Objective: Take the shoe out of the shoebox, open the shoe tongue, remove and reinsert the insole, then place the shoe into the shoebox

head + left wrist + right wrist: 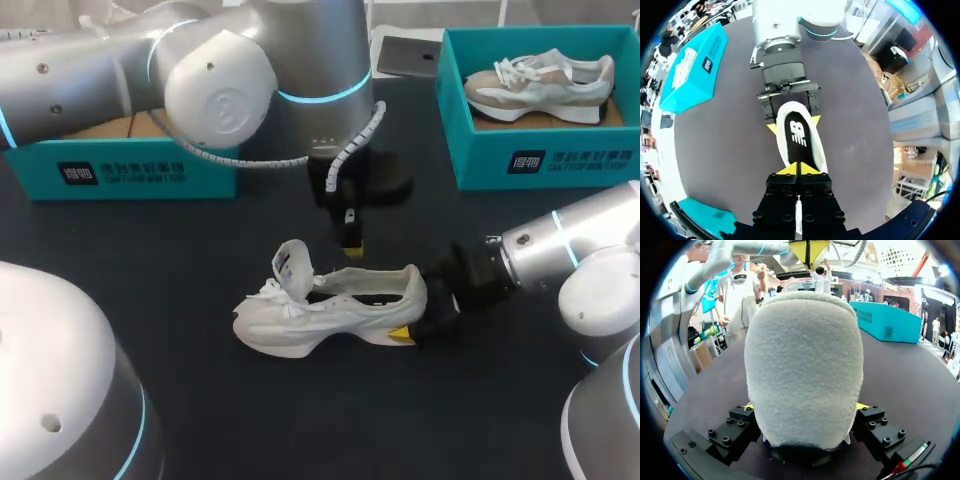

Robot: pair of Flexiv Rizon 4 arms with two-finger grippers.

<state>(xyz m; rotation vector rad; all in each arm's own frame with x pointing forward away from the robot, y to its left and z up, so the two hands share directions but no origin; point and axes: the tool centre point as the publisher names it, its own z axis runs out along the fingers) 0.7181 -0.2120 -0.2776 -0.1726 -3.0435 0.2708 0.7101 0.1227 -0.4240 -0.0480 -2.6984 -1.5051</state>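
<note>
Shoe (330,310) is laid with its long axis across the bench (200,250), heel grasped by the right claw (793,124); the clenched left claw (797,169) is positioned directly above the insole (799,135).

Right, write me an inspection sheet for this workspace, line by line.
Surface: dark table.
Job's things: white shoe on its sole mid-table, tongue raised, black insole inside; left teal shoebox at the rear, inside mostly hidden by the left arm.
Clutter: right teal shoebox holding a beige sneaker; dark flat item beside it.
Grippers: right gripper shut on the shoe's heel; left gripper shut, above the shoe's opening.
Cables: coiled cable hanging along the left arm, off the table.
Surroundings: people and hall furnishings around the table.
</note>
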